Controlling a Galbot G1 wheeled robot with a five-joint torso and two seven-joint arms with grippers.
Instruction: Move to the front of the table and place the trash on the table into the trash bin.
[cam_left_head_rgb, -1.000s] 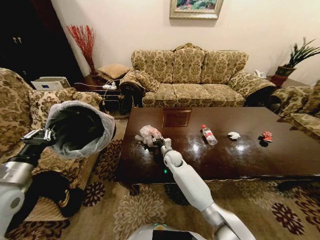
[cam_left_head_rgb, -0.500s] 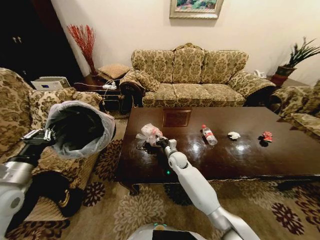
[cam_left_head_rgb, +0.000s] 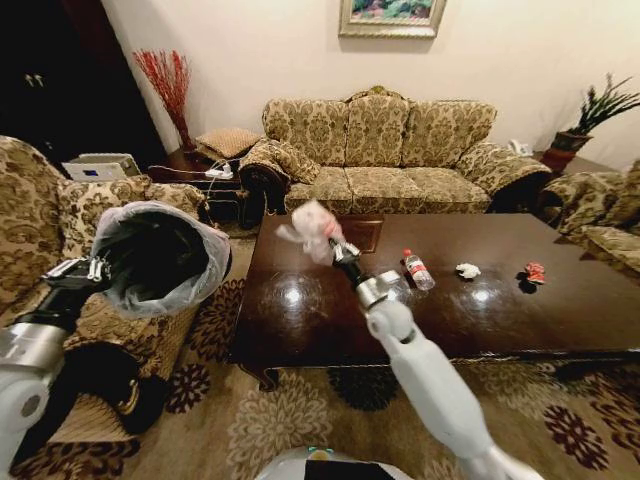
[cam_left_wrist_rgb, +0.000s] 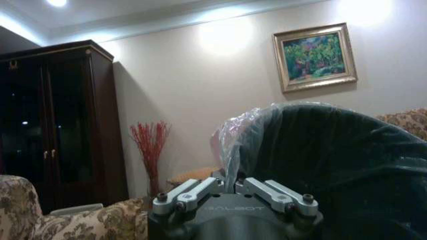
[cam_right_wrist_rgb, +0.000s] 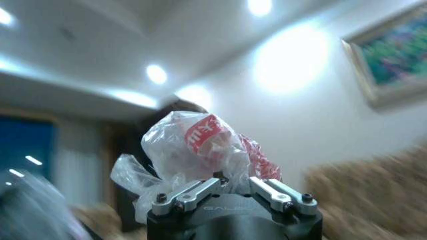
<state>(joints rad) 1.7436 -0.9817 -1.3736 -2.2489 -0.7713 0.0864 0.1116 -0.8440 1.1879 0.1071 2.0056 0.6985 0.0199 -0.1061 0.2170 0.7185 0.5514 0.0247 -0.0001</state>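
Our right gripper (cam_left_head_rgb: 334, 243) has its jaws clamped on the plastic bag bundle (cam_left_head_rgb: 312, 229) above the table (cam_left_head_rgb: 480, 300), while our left gripper (cam_left_head_rgb: 97, 268) pinches the trash bin (cam_left_head_rgb: 160, 255) liner.

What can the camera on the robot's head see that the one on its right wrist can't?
Head view alone: the dark table with a bottle, a white paper wad and a red wrapper lying on it, plus the lined trash bin that the left gripper holds up by its rim, off the table's left end.

Right wrist view alone: ceiling lights overhead and a close look at the red print on the bag.

Both: the right gripper shut on the white-and-pink plastic bag bundle, lifted above the table, and the framed painting.
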